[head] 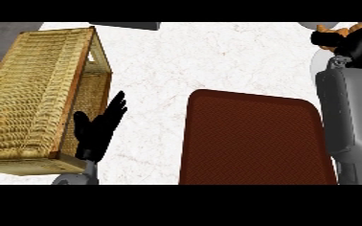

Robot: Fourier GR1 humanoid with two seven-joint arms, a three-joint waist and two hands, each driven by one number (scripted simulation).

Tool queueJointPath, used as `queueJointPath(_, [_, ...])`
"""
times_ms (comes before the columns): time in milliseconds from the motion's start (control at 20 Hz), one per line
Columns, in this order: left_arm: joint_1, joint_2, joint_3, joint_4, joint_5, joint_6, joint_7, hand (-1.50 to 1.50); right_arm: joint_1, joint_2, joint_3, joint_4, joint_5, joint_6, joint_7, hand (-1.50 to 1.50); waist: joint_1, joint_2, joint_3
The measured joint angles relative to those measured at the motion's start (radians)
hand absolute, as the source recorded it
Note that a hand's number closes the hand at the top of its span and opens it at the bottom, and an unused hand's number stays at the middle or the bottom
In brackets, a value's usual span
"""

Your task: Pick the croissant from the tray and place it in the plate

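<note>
The dark red tray (254, 139) lies at the lower right of the white counter, its surface bare. My right hand (333, 41) is at the top right corner, beyond the tray, fingers curled round the orange-brown croissant (326, 28), of which only the ends show. A pale plate (315, 63) shows as a sliver just left of my right forearm, below the hand and mostly hidden by the arm. My left hand (99, 129) rests open at the lower left, fingers up, beside the wicker basket.
A large wicker basket (42, 96) fills the left side, lying at an angle. A grey object (126, 25) sits at the counter's far edge. White counter (198, 57) stretches between basket and tray.
</note>
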Motion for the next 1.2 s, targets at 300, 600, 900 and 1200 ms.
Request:
queueJointPath(300, [-0.007, -0.004, 0.003, 0.005, 0.001, -0.003, 0.010, 0.00, -0.029, 0.002, -0.113, 0.055, 0.188, -0.131, 0.028, 1.50, -0.001, -0.001, 0.003])
queueJointPath(600, [-0.007, -0.006, 0.016, 0.012, 0.002, 0.003, 0.015, 0.00, -0.007, 0.007, -0.236, 0.108, 0.360, -0.229, 0.042, 1.50, -0.020, -0.008, 0.004])
queueJointPath(900, [0.003, 0.001, 0.034, 0.019, 0.006, 0.001, 0.011, 0.00, 0.027, 0.006, -0.368, 0.148, 0.471, -0.340, 0.040, 1.50, -0.043, -0.018, 0.005])
queueJointPath(1200, [0.003, -0.007, 0.043, 0.024, 0.004, 0.010, 0.011, 0.00, 0.044, -0.022, -0.493, 0.229, 0.492, -0.474, 0.014, 1.50, -0.060, -0.026, 0.005])
